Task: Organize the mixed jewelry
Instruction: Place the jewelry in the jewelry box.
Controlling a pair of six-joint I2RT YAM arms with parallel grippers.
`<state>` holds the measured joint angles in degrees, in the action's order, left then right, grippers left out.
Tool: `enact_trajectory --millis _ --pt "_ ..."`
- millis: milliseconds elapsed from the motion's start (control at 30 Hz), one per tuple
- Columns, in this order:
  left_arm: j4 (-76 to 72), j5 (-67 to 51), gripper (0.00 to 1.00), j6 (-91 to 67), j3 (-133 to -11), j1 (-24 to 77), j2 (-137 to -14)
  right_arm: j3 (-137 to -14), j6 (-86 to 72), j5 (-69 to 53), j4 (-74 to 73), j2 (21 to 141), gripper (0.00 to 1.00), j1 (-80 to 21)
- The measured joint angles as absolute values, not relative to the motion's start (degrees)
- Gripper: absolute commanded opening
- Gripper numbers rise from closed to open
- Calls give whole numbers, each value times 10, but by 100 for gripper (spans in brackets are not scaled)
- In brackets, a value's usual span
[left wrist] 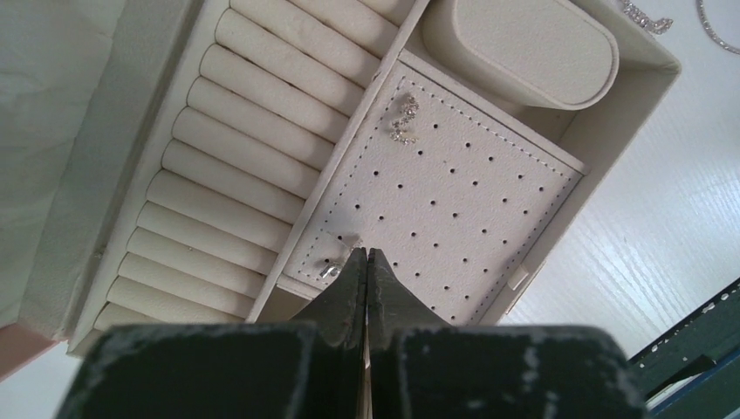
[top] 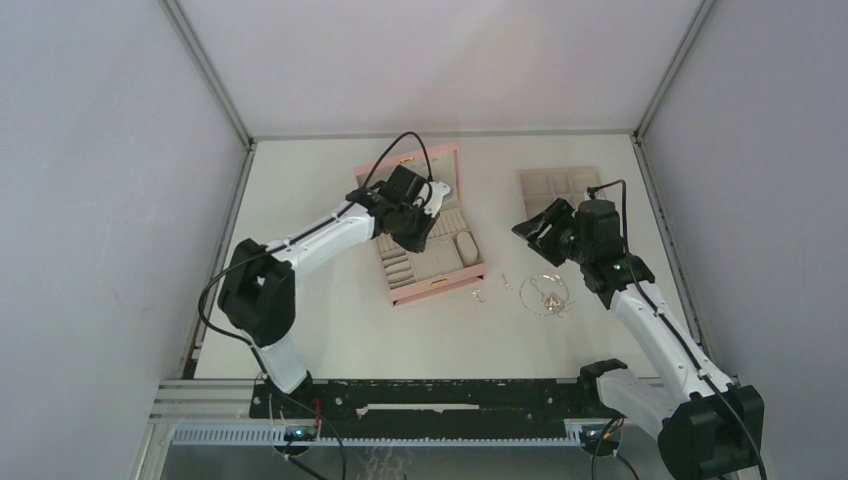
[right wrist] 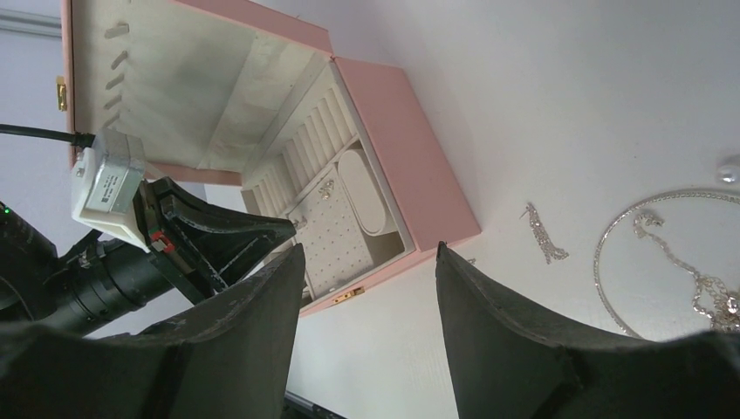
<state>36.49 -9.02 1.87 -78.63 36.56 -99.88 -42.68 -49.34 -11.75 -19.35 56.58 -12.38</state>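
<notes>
The pink box [top: 440, 287] stands open at the table's middle. My left gripper [left wrist: 366, 253] is shut, its tips just above the box's perforated pad [left wrist: 454, 201], and nothing shows between them. A tiny silver earring [left wrist: 330, 269] lies on the pad just left of the tips. A sparkly earring [left wrist: 405, 120] rests at the pad's far corner. The rest of the mixed jewelry [top: 545, 295], a looped chain necklace [right wrist: 663, 262] with small bits, lies on the table right of the box. A drop earring [right wrist: 545, 234] lies beside it. My right gripper [right wrist: 366, 262] hangs open above the table, holding nothing.
A flat beige compartment tray [top: 555, 185] lies at the back right, behind my right arm. Inside the box are ring rolls [left wrist: 236, 175] and an oval cushion [left wrist: 524, 48]. Two small silver bits [top: 478, 294] lie just in front of the box. The lid [top: 410, 165] stands raised behind it.
</notes>
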Motion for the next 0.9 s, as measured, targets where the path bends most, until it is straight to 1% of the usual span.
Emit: enact_trajectory --millis 900 --pt "365 -87 0 21 -787 359 -1024 -427 -494 -122 -190 571 65 -120"
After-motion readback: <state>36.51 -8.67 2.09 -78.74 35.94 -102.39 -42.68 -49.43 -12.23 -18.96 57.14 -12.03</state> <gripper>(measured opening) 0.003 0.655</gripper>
